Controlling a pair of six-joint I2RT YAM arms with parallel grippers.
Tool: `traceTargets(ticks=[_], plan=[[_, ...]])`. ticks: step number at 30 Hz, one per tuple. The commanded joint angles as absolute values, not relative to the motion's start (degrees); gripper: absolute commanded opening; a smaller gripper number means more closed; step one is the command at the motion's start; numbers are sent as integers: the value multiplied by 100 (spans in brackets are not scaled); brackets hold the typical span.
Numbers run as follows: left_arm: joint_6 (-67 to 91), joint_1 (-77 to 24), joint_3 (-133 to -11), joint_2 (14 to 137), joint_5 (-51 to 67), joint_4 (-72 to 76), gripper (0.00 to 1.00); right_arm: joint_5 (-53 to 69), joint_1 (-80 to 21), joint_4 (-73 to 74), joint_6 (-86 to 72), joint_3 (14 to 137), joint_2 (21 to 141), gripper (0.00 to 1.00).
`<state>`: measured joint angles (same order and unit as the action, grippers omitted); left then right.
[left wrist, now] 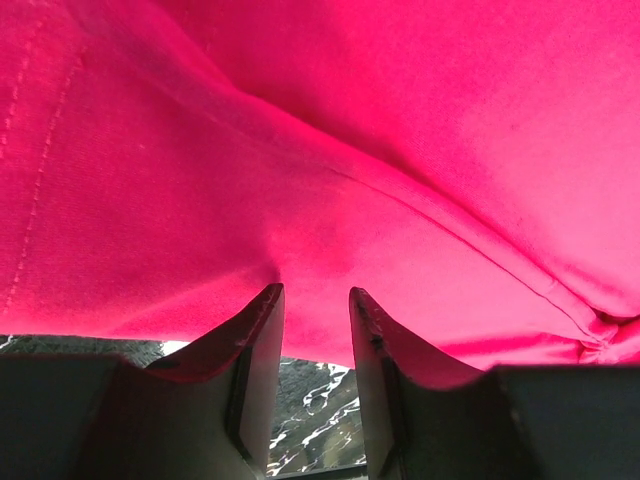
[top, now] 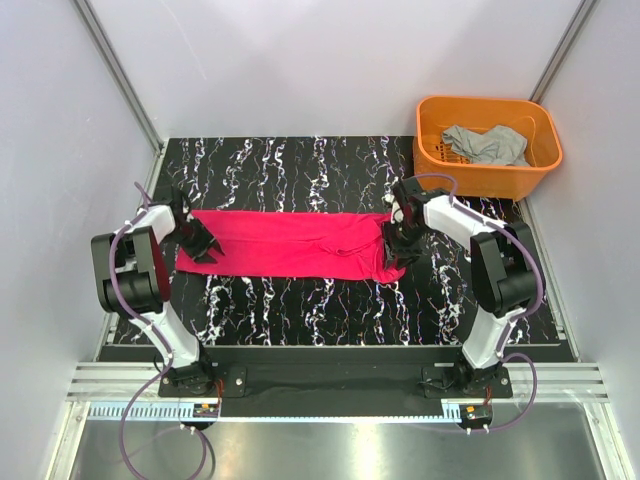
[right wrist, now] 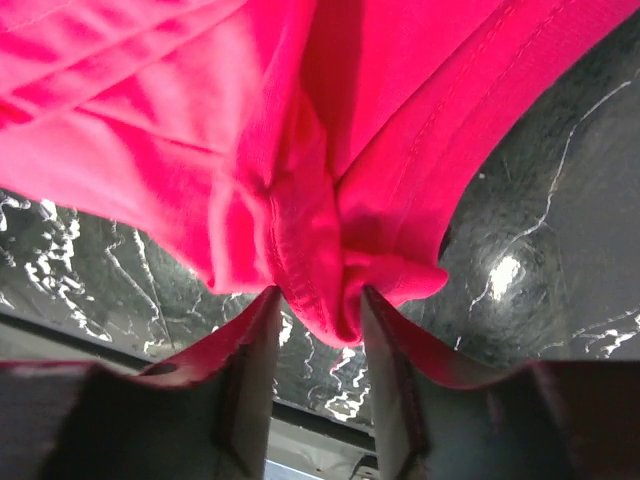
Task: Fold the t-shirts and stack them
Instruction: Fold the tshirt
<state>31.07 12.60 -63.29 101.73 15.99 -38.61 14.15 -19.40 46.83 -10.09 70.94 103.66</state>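
A black tabletop veined with white marbling is spreading across the middle of the enclosure. An orange plastic basket is sitting upright at its far right corner, with lattice openings showing in the inner wall. White panels are closing the scene on the left, back and right, and two aluminium posts, one at the left and one at the right, are slanting up the back corners. Along the near edge a black plate is lying beside a pale notched strip, and a dull grey sheet is lying nearest the viewer.
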Motion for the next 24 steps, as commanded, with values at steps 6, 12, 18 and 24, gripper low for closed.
traceTargets(ticks=[6, 12, 18, 24], plan=[[3032, 1468, -6548, 10345, 1441, -3823, 36, 643, -1925, 4544, -1414, 6944, 10600, 23], [2945, 1626, -6478, 10318, 1204, -3858, 36, 202, -1776, 4474, -1916, 6355, 10231, 11], [2795, 1661, -6513, 10161, 1125, -3937, 34, 378, -1696, 4412, -1934, 6301, 10240, 20], [2724, 1056, -6662, 9247, 1282, -4184, 47, 500, -1670, 5062, -1714, 6960, 9695, 50]])
